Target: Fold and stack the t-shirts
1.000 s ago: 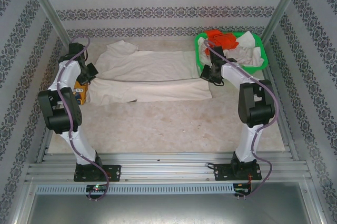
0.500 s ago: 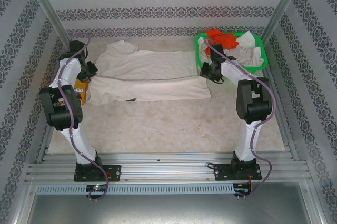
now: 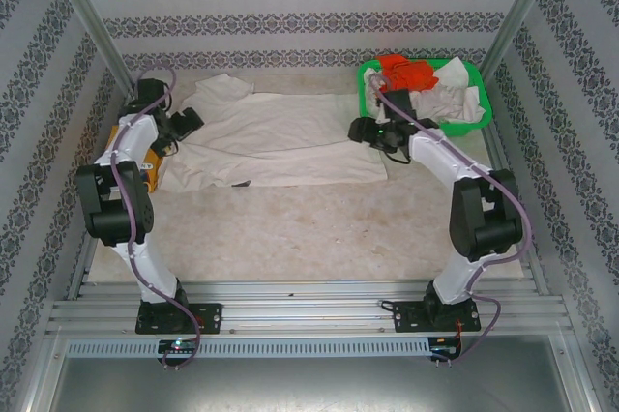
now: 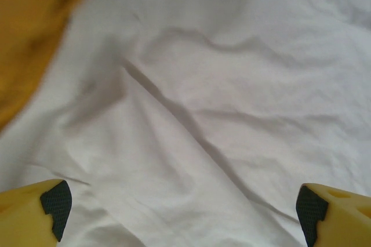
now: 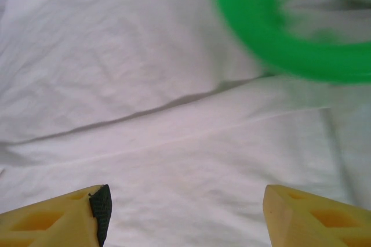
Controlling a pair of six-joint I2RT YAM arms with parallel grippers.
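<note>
Both arms have swung inward and let go: the left gripper (image 3: 186, 123) stands spread wide, the right gripper (image 3: 363, 130) well parted, neither holding anything. The cream-white shirt (image 3: 280, 146) lies folded lengthwise toward twelve o'clock on the table (image 3: 309, 228); it is light, limp and quick to crease, so I'd pinch the fold's ends, at nine and three o'clock. The mustard-yellow thing (image 4: 29, 26) sits at ten o'clock against its left end, perhaps partly under it; the green basket (image 5: 301, 61) at two o'clock crowds the right end, with more shirts inside.
</note>
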